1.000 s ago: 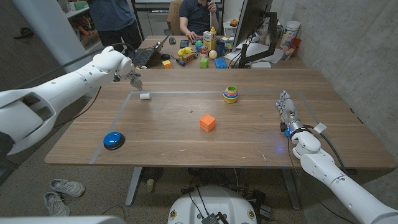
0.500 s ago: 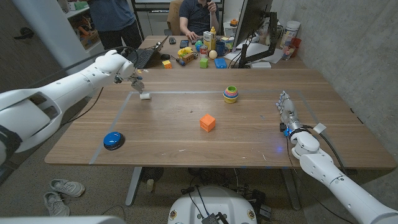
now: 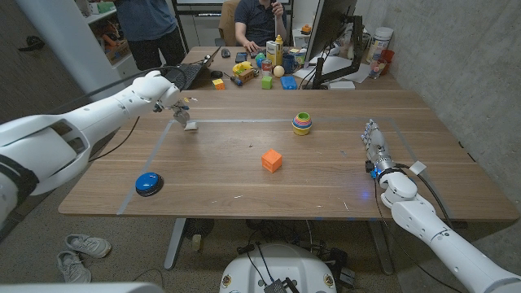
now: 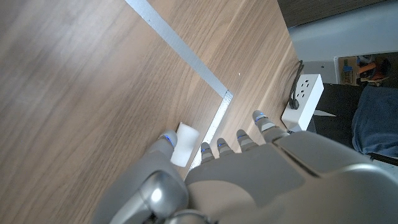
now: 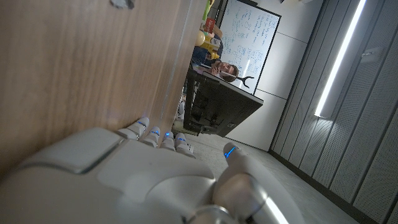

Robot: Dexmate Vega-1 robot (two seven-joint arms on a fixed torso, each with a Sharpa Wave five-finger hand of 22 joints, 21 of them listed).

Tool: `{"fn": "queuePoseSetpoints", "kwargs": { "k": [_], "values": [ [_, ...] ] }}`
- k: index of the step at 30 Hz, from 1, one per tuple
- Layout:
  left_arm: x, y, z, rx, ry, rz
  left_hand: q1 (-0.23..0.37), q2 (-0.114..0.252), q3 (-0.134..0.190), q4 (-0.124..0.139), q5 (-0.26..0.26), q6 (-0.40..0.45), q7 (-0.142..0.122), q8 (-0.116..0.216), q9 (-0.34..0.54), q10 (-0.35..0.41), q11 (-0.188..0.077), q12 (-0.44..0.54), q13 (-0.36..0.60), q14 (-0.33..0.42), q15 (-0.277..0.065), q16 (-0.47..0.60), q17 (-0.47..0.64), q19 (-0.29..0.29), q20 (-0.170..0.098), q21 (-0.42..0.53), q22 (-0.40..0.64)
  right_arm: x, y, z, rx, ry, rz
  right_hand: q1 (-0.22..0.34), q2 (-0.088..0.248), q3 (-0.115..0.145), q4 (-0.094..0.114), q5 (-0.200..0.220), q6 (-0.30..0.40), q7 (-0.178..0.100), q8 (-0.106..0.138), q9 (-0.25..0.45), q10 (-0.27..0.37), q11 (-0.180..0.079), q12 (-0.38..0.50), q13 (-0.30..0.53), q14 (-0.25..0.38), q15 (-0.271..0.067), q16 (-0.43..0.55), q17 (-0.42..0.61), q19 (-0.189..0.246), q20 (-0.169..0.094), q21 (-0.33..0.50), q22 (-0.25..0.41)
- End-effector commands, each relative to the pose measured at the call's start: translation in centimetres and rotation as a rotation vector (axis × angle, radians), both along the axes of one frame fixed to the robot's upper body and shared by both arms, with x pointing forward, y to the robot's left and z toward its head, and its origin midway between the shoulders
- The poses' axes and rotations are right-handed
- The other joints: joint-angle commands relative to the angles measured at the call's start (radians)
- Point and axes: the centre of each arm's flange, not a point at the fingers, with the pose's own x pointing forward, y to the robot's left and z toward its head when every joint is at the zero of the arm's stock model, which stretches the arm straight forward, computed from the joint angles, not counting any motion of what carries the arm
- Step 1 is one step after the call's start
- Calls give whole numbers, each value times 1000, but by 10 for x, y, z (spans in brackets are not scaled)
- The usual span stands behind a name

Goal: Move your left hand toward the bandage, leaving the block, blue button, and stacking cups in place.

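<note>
Two open robot hands: left robot hand (image 3: 177,106) above bandage (image 3: 190,125), right robot hand (image 3: 374,145) above wooden table (image 3: 326,175).

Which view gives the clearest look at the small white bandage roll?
The left wrist view: the small white bandage roll is close and sharp on the wooden table, right at the left hand's fingers. The head view shows it small, far off, partly behind that hand. The right wrist view looks at other parts of the room.
</note>
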Motion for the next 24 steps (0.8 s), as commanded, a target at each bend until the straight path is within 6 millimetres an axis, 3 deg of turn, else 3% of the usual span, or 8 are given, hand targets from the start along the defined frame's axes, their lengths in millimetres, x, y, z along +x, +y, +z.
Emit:
{"fn": "queuePoseSetpoints", "kwargs": {
  "k": [1,24],
  "values": [
    [3,-5,-3,33,4,14,19,3,6,-12,-3,-127,-4,9,3,-71,-2,-1,6,-45,-38,-4,2,-10,1,-2,6,-1,-2,1,1,0,-2,0,128,-3,2,-2,4,-3,10,5,8,0,6,4,-48,-16,5,3,3,-80,6,4],
    [7,-5,-4,40,9,25,40,18,20,-21,-13,-126,-4,15,7,-77,0,-1,9,-52,-38,-3,5,-14,-1,-1,10,2,-4,2,-3,0,0,1,127,-4,2,-1,9,-4,10,5,14,1,7,4,-46,-17,5,2,4,-79,6,4]
  ]
}}
